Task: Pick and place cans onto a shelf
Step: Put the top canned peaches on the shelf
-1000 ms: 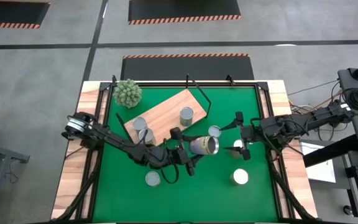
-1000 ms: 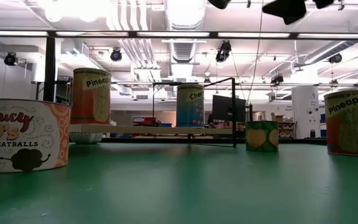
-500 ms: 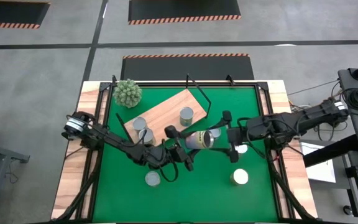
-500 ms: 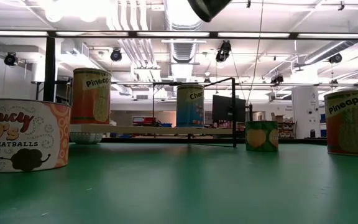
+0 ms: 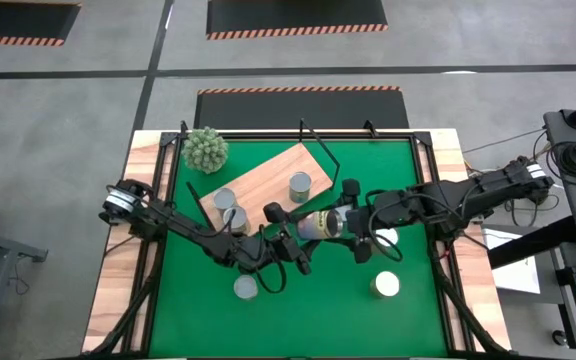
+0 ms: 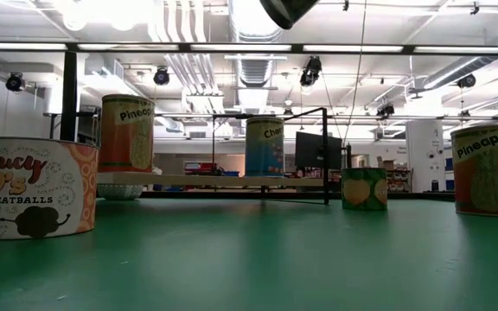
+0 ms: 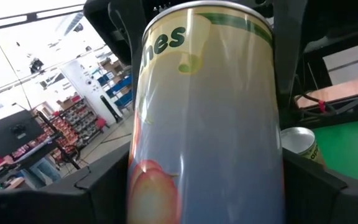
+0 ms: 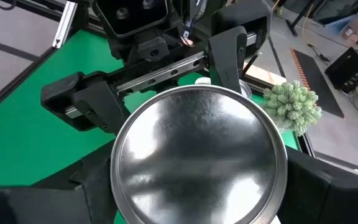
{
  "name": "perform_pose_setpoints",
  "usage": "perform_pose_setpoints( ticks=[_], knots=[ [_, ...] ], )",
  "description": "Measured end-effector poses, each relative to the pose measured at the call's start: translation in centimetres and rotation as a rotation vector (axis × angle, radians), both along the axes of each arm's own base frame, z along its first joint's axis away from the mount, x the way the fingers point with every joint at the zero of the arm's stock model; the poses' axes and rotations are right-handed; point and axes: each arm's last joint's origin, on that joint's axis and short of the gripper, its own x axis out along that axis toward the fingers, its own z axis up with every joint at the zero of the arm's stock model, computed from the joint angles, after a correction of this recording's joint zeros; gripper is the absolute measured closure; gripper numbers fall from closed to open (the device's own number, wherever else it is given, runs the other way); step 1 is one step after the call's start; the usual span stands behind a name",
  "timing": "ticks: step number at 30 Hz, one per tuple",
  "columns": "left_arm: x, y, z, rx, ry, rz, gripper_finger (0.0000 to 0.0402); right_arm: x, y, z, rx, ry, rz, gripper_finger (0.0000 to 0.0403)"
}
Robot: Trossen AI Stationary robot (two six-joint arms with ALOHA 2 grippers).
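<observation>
High view, held can: one can (image 5: 322, 225) lies on its side in the air above the green mat (image 5: 388, 170), just beside the shelf (image 5: 266, 182), between the two grippers.
High view, left gripper: the left gripper (image 5: 293, 232) is clamped across the can's side wall.
High view, right gripper: the right gripper (image 5: 356, 222) stands at the can's silver end, fingers spread either side of it; contact cannot be told.
High view, other cans: three cans stand upright on the shelf; others stand on the mat, well apart.
Low view, cans: labelled cans stand upright on the mat and on the shelf board (image 6: 206, 180). Only a dark gripper part (image 6: 285, 10) shows at the top edge.
Left wrist view, grip: the can's labelled wall (image 7: 207, 118) fills the view, with dark fingers (image 7: 101, 186) pressed to both flanks.
Right wrist view, approach: the can's round silver lid (image 8: 199, 154) faces the camera; this gripper's fingers (image 8: 86, 180) stand apart beside the rim. The spiky plant (image 8: 292, 107) shows beyond.
Handling, judgement: the can is likely rigid and moderately heavy, with a smooth, slippery label. Hold across the cylindrical wall near mid-height; the rims resist sliding. Avoid the flat lid alone.
Risk, judgement: a release before the receiving grip is firm would drop the can.
</observation>
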Motion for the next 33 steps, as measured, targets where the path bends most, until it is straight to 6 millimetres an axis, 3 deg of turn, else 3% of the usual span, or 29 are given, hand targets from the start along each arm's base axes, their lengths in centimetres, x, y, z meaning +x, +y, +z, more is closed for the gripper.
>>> perform_pose_setpoints(
  ticks=[12,19,27,33],
  knots=[
    [-0.1,-0.4,-0.2,0.033,0.035,-0.011,0.0089,0.0,0.0,-0.1,0.018,0.008,0.002,0.0098],
    [-0.2,-0.7,-0.1,0.046,0.050,-0.020,0.0055,-0.1,0.0,-0.3,0.052,0.035,-0.011,0.0097],
    [-2.0,-2.2,3.6,0.051,0.027,-0.060,0.0034,-0.6,-0.6,2.3,0.080,0.127,-0.065,0.0097],
    [-5.1,-3.3,6.0,0.058,0.035,-0.123,0.0033,1.0,-1.8,4.3,0.092,0.226,-0.149,0.0097]
  ],
)
